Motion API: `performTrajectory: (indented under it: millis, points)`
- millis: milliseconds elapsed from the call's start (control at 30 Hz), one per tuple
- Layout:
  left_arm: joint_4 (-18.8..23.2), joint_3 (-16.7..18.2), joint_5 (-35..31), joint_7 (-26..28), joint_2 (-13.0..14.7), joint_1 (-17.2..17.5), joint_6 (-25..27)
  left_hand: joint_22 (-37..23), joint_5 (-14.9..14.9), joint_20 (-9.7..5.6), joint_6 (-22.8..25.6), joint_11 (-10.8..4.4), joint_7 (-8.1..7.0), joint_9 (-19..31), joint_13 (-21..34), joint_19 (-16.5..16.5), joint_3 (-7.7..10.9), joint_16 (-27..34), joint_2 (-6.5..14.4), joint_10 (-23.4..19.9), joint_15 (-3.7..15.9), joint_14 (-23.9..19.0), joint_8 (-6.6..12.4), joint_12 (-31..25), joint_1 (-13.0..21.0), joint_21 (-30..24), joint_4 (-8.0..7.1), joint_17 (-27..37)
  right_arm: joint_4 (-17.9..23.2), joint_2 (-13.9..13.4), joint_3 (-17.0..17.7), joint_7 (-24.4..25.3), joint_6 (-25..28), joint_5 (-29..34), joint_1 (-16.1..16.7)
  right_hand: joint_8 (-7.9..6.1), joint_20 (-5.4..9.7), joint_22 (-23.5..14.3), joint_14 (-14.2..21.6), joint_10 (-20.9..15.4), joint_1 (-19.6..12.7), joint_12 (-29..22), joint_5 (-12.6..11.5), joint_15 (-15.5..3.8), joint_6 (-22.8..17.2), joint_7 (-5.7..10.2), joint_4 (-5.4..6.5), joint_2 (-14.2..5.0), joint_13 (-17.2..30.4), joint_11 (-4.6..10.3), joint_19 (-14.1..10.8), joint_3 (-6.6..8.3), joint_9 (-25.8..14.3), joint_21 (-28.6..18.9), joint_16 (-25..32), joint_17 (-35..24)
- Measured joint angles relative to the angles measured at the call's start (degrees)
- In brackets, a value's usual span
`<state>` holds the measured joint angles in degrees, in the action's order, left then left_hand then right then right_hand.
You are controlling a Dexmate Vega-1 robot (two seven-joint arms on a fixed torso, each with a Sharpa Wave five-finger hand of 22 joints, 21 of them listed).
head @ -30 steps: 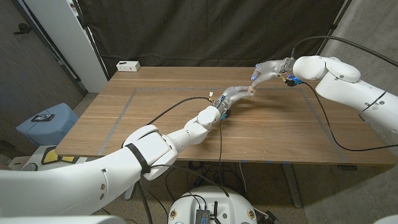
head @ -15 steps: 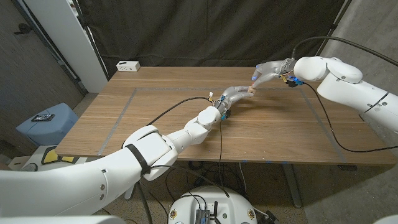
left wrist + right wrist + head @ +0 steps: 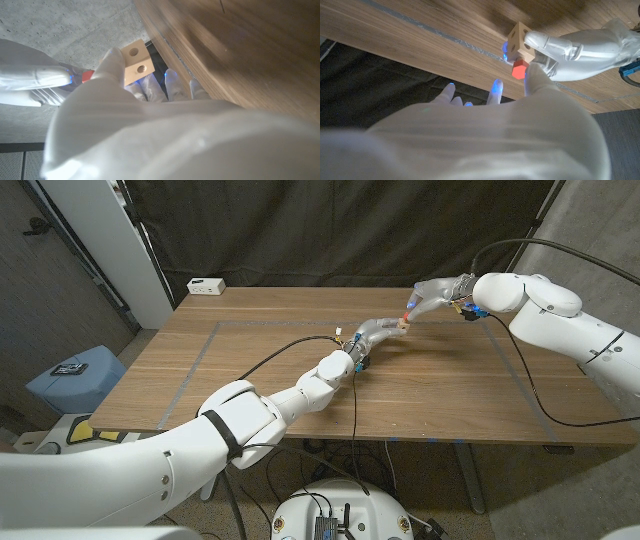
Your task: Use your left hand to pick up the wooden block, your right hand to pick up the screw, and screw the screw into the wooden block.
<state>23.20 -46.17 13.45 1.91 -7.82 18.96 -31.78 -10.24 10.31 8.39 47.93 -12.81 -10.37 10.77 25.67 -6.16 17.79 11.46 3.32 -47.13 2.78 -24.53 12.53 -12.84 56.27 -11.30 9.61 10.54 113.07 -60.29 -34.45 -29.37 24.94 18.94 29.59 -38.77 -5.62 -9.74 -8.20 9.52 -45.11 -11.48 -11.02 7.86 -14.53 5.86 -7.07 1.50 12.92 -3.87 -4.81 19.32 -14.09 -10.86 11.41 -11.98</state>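
The worktop (image 3: 300, 370) carries both arms reaching to its far part, near the middle, where the two hands meet above the wood. The left hand (image 3: 378, 332) holds the wooden block (image 3: 402, 326) up off the surface, pinched at its fingertips, one holed face turned toward the other hand. The right hand (image 3: 432, 292) is open by the screw's red head, just beside the block.

Judged from here, the main risk is misalignment: if the screw meets the block off the hole or tilted, it may skid across the face. Pushing hard could also twist the block in its light pinch, or knock either piece down onto the worktop.
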Motion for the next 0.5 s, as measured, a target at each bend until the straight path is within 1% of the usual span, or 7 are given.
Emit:
performTrajectory:
  millis: [133, 200, 233, 300, 333, 400, 500]
  points:
    - [-0.2, 0.0, 0.2, 0.0, -0.1, -0.1, 0.1, 0.0, 0.0, 0.00, 0.0, 0.08, 0.00, 0.0, 0.0, 0.0, 0.00, 0.0, -0.1, 0.1, 0.00, 0.0, 0.24, 0.0, 0.4, 0.0, 0.00, 0.0, -0.1, 0.3, -0.2, 0.1, 0.1, 0.4, 0.0, 0.00, 0.00, 0.0, 0.0, -0.3, -0.6, 0.0, 0.0, 0.00, -0.4, 0.40, -0.27, -0.03, 0.0, 0.31, 0.0, 0.28, 0.0, 0.0, 0.0, 0.0]
    - [-0.3, 0.0, 0.3, -0.1, -0.1, -0.2, 0.4, 0.0, 0.0, 0.00, 0.0, 0.05, -0.01, 0.0, 0.0, 0.0, 0.00, 0.0, -0.1, 0.1, 0.00, 0.0, 0.26, 0.0, 0.4, 0.0, 0.00, 0.0, -0.2, 0.4, -0.4, 0.3, 0.2, 0.8, 0.0, -0.24, 0.33, 0.0, 0.3, -0.3, -0.7, 0.0, 0.0, -0.31, -0.8, 0.78, -0.37, -0.08, 0.0, 0.33, -0.3, 0.38, 0.0, 0.0, 0.0, 0.0]
    - [-0.4, 0.0, 0.3, -0.1, -0.2, -0.3, 0.4, 0.0, 0.0, 0.00, 0.0, -0.03, -0.01, 0.0, 0.0, 0.0, 0.00, 0.0, -0.1, 0.0, 0.00, 0.0, 0.26, 0.0, 0.4, 0.0, 0.00, 0.0, -0.2, 0.5, -0.4, 0.3, 0.2, 0.9, 0.0, -0.46, 0.30, 0.0, 0.3, -0.5, -0.7, -0.1, 0.0, -0.30, -1.2, 0.54, -0.53, -0.07, 0.0, 0.51, -0.3, 0.54, 0.0, 0.0, 0.0, 0.0]
    - [-0.5, 0.0, 0.4, -0.1, -0.2, -0.4, 0.5, 0.0, 0.0, 0.00, 0.0, -0.03, -0.01, 0.0, 0.0, 0.0, -0.01, 0.0, -0.1, 0.0, 0.00, 0.0, 0.26, 0.0, 0.4, 0.0, 0.01, 0.0, -0.3, 0.6, -0.6, 0.4, 0.3, 1.2, 0.0, -0.46, 0.10, 0.0, 0.4, -0.6, -1.1, -0.4, 0.2, -0.43, -1.8, 0.71, -0.61, -0.05, 0.0, 0.61, -0.5, 0.61, 0.0, 0.0, 0.0, 0.0]
    - [-0.5, 0.0, 0.4, -0.1, -0.2, -0.4, 0.6, 0.0, 0.0, 0.00, 0.0, -0.03, -0.01, 0.0, 0.0, 0.0, -0.01, 0.0, -0.1, 0.0, 0.00, 0.0, 0.26, 0.0, 0.4, 0.0, 0.01, 0.0, -0.3, 0.6, -0.6, 0.5, 0.4, 1.3, 0.0, -0.71, 0.10, 0.0, 0.6, -0.8, -1.3, -0.4, 0.2, -0.56, -2.2, 0.69, -0.76, -0.09, 0.0, 0.81, -0.5, 0.78, 0.0, 0.0, 0.0, 0.0]
    - [-0.6, 0.0, 0.4, -0.2, -0.2, -0.5, 0.8, 0.0, 0.0, 0.00, 0.0, -0.04, -0.01, 0.0, 0.0, 0.0, -0.04, 0.0, -0.1, 0.0, 0.00, 0.0, 0.26, 0.0, 0.4, 0.0, 0.04, 0.0, -0.4, 0.8, -0.7, 0.6, 0.4, 1.5, 0.0, -0.88, 0.10, 0.0, 0.7, -1.0, -1.3, -0.4, 0.2, -0.71, -2.5, 0.36, -0.84, -0.09, 0.0, 1.02, -0.5, 0.85, 0.0, 0.0, 0.3, 0.0]
    - [-0.7, 0.0, 0.5, -0.2, -0.3, -0.6, 0.9, 0.0, 0.0, 0.00, 0.0, -0.12, -0.01, 0.0, 0.0, 0.0, 0.05, 0.0, -0.1, -0.1, 0.00, 0.0, 0.26, 0.0, 0.4, 0.0, -0.05, 0.0, -0.5, 0.9, -0.7, 0.8, 0.6, 1.8, 0.0, -1.08, 0.34, 0.0, 0.7, -1.2, -1.5, -0.4, 0.2, -0.71, -3.0, 0.70, -1.08, -0.31, 0.0, 1.23, -0.8, 1.09, 0.0, 0.0, 0.3, 0.0]
